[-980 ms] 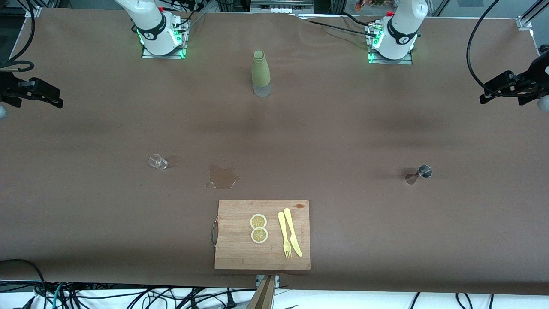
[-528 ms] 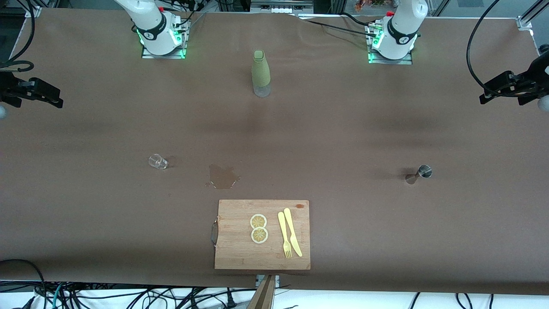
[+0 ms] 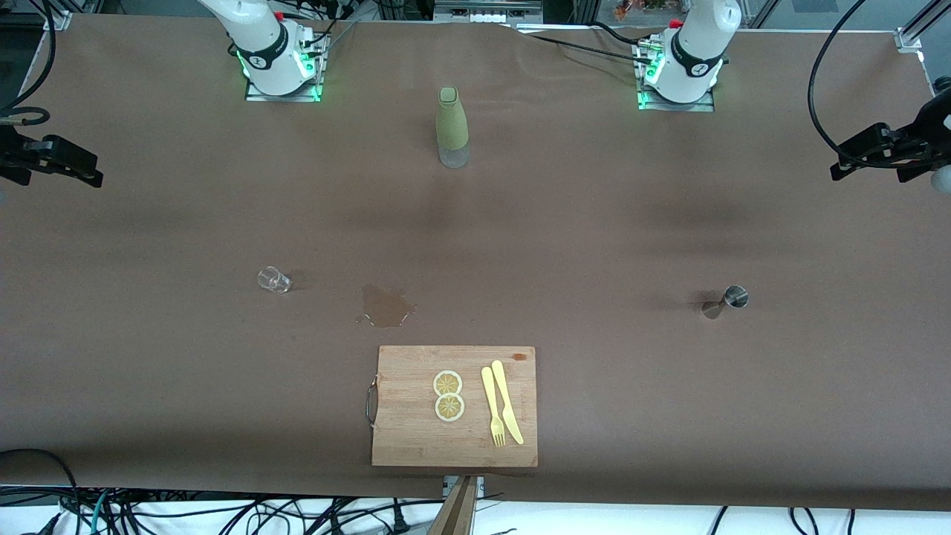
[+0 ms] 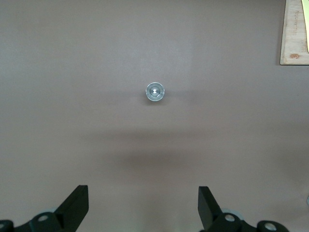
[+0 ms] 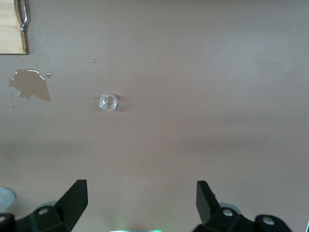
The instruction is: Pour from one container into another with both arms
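Observation:
A small clear glass (image 3: 273,279) (image 5: 108,102) stands toward the right arm's end of the table. A steel jigger (image 3: 726,300) (image 4: 155,92) stands toward the left arm's end. A green bottle (image 3: 452,126) with a clear base stands upright between the two arm bases. In the front view the lower parts and grippers of the right arm (image 3: 269,52) and left arm (image 3: 695,52) show. My left gripper (image 4: 142,193) hangs open and empty high over the table, with the jigger ahead of it. My right gripper (image 5: 141,188) is also open and empty, high up, with the glass ahead.
A brown puddle (image 3: 385,306) (image 5: 31,84) lies between the glass and a wooden cutting board (image 3: 416,438). The board carries two lemon slices (image 3: 448,394), a yellow fork (image 3: 492,409) and knife (image 3: 507,401). My black grippers stick in at both table ends.
My right gripper has shifted slightly outward. Nothing on the table has moved.

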`<act>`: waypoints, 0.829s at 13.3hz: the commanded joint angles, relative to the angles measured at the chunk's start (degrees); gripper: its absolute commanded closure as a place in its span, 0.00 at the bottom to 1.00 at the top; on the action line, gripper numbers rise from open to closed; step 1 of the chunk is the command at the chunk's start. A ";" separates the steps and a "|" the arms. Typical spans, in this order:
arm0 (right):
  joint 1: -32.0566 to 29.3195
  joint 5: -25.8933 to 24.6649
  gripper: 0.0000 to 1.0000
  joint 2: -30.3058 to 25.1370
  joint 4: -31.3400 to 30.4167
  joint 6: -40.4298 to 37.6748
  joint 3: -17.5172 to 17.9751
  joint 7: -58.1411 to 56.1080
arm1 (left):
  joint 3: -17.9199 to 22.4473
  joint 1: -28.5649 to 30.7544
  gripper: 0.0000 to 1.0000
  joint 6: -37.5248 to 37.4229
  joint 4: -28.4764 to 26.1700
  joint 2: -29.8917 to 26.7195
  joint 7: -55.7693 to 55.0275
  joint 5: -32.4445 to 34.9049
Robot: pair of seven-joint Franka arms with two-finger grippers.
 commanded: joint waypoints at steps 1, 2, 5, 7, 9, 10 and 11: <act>-0.51 0.60 0.00 0.11 -0.87 1.04 -0.63 0.14 | 0.00 0.43 0.00 -0.54 1.55 0.74 0.73 -1.45; -0.51 0.52 0.00 0.20 -0.87 1.91 -0.63 0.14 | 0.00 0.43 0.00 -0.54 1.55 0.74 0.73 -1.45; -0.77 0.60 0.00 0.20 -0.87 2.45 -1.15 0.14 | 0.00 0.43 0.00 -0.54 1.55 0.74 0.73 -1.45; -0.86 0.60 0.00 0.20 -0.87 2.27 -1.16 0.14 | 0.00 0.43 0.00 -0.54 1.64 0.65 0.73 -1.45; -0.86 0.60 0.00 0.20 -0.87 2.53 -1.16 0.14 | 0.00 0.43 0.00 -0.54 1.64 0.74 0.73 -1.45; -0.77 0.60 0.00 0.20 -0.87 2.62 -1.16 0.23 | 0.00 0.43 0.00 -0.54 1.64 0.74 0.73 -1.45; -0.77 0.60 0.00 0.20 -0.87 2.62 -1.07 0.23 | 0.00 0.43 0.00 -0.54 1.64 0.74 0.73 -1.45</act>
